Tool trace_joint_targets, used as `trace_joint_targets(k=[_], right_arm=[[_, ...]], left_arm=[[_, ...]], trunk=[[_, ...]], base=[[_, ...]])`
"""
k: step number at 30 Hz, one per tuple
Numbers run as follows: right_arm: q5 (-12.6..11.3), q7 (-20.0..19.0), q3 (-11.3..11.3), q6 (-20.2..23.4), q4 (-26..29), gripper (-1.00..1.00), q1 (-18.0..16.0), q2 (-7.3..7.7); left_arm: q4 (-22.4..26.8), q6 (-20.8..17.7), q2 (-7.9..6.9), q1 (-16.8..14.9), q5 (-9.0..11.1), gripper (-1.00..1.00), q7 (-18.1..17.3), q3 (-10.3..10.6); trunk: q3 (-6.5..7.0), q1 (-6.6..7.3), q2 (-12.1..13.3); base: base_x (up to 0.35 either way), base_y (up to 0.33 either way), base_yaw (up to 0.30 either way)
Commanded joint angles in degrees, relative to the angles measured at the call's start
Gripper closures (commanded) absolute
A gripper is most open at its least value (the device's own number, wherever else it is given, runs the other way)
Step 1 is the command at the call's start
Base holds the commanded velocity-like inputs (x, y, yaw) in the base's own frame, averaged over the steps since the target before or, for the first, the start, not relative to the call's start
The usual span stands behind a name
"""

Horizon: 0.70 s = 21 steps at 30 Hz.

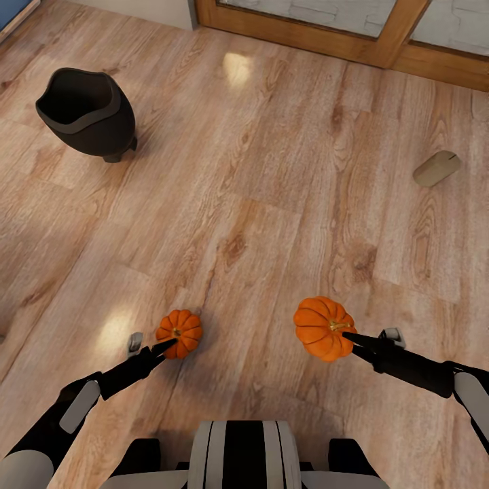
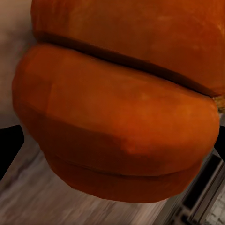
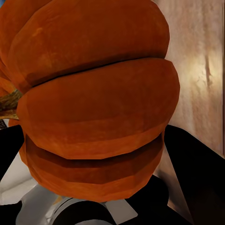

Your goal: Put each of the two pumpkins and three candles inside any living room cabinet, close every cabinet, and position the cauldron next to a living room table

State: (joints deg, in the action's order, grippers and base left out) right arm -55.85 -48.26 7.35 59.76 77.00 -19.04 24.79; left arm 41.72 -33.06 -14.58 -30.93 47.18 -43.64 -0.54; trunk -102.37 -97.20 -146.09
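Across a glossy wood-plank floor (image 1: 272, 204), the cauldron (image 1: 85, 112) stands upright, far from 1 candle (image 1: 436, 168) lying on its side. Well short of the cauldron, the left gripper (image 1: 165, 346) is open around the smaller pumpkin (image 1: 179, 333) and the right gripper (image 1: 348, 337) clamps the larger pumpkin (image 1: 324, 327). Beyond runs a wooden door frame (image 1: 380, 47).

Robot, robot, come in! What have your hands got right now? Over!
Left hand open around smaller pumpkin. Right hand shut on bigger pumpkin. Cauldron and one candle on the floor ahead, nothing blocking.
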Motion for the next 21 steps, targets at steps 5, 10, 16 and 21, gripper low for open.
trace_joint_targets(k=[5,10,16,21], right_arm=[[0.09,-0.26,0.04,0.24,-0.09,1.0,-0.03,-0.01],[0.1,-0.26,0.04,0.24,-0.15,1.0,-0.03,-0.01],[0.12,-0.26,0.04,0.24,-0.18,1.0,-0.03,-0.01],[0.09,-0.26,0.04,0.24,-0.18,1.0,-0.03,-0.01]], left_arm=[[0.03,-0.43,-0.06,0.0,0.28,-1.0,-0.04,-0.07],[0.03,-0.43,-0.09,0.0,0.28,-1.0,-0.04,-0.07],[0.02,-0.43,-0.17,0.0,0.28,-1.0,-0.11,-0.19],[0.03,-0.43,-0.18,0.0,0.28,-1.0,-0.13,-0.27]], trunk=[[-0.02,0.01,-0.01],[-0.02,0.01,-0.01],[-0.02,0.01,-0.01],[-0.02,0.01,-0.01]], base=[[0.0,-0.099,0.0],[0.0,-0.008,0.0],[0.0,0.0,0.0],[0.0,0.0,0.0]])
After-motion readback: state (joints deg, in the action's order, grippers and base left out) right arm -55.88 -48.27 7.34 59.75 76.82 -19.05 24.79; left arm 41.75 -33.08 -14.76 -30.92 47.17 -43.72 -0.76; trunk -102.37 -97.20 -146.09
